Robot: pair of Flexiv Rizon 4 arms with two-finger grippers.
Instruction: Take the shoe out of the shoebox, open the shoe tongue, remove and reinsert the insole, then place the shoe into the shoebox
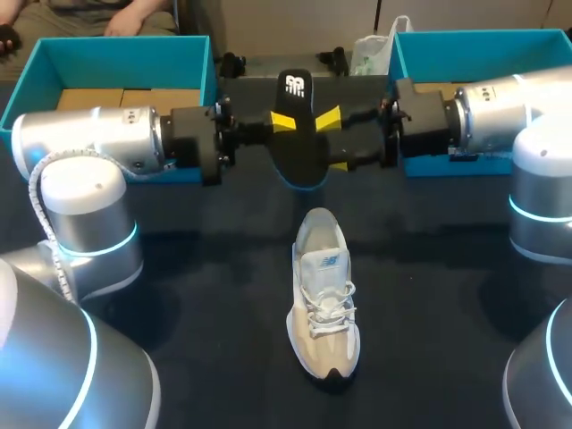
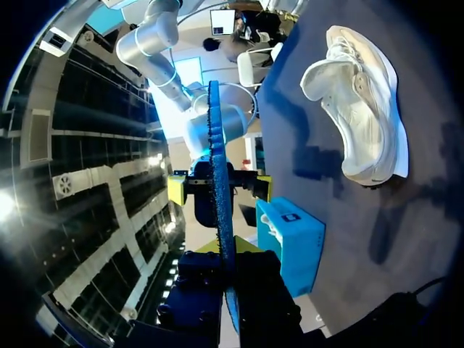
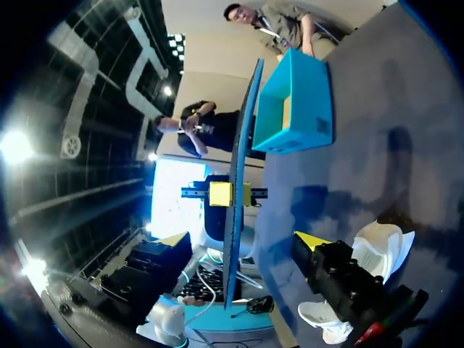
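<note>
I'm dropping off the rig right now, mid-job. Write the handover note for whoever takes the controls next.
Left gripper: shut on the insole, holding it in the air behind the shoe.
Right gripper: open, one finger on each side of the insole, not gripping it.
Shoe: upright on the table between the arms, toe toward the robot.
Shoeboxes: two teal ones, open, at the back, the left shoebox and the right shoebox.
Done: shoe out of its box, insole out of the shoe.
Left: put the insole back in, then place the shoe into a shoebox.
</note>
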